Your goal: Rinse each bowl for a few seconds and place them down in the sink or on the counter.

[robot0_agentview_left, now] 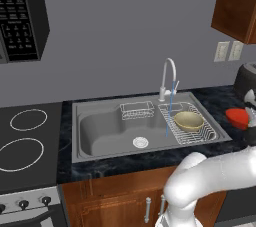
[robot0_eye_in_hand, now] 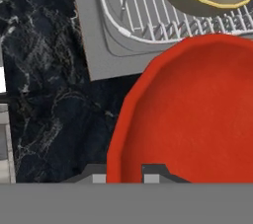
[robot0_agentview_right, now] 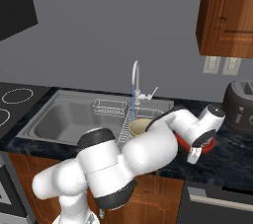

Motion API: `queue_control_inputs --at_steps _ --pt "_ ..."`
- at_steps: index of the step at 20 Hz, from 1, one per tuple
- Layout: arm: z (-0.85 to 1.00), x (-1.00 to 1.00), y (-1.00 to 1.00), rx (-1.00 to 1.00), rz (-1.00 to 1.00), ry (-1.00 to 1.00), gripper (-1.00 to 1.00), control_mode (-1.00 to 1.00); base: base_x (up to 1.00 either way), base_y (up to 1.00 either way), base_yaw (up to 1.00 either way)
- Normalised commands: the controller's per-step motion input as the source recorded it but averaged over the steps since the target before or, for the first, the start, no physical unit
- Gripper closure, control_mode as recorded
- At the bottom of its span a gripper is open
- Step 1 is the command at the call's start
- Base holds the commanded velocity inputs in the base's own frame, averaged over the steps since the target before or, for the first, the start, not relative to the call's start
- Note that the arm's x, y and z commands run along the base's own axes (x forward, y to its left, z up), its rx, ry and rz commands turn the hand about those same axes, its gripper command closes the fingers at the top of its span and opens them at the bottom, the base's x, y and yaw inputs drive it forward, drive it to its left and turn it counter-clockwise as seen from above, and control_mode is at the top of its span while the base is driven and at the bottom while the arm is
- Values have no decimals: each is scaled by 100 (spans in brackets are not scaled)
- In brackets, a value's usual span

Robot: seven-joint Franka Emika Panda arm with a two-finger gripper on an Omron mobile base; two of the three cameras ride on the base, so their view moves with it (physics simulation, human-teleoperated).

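The red bowl sits at the counter just right of the sink, also seen as the red bowl and the red bowl. My gripper is shut on its near rim, one fingertip outside the rim and the other inside. I cannot tell whether the bowl is lifted. The hand points down at it. The tan bowl rests upright on the wire rack in the sink's right side. A thin blue stream runs from the tap onto the rack beside it.
A small wire basket stands at the back of the large basin. A black stovetop lies left of the sink, with a microwave above. A dark rounded appliance stands on the counter behind the red bowl.
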Motion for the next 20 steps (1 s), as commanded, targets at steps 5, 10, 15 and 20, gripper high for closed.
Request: queue_control_inputs --at_steps 5,10,15,20 --pt "-11 0 -11 2 0 0 100 -100 0 0 0" --pt "-14 0 -8 2 0 1 100 -100 0 0 0" --pt "-19 0 -4 1 0 2 100 -100 0 0 0" --pt "-18 0 -4 1 0 3 100 -100 0 0 0"
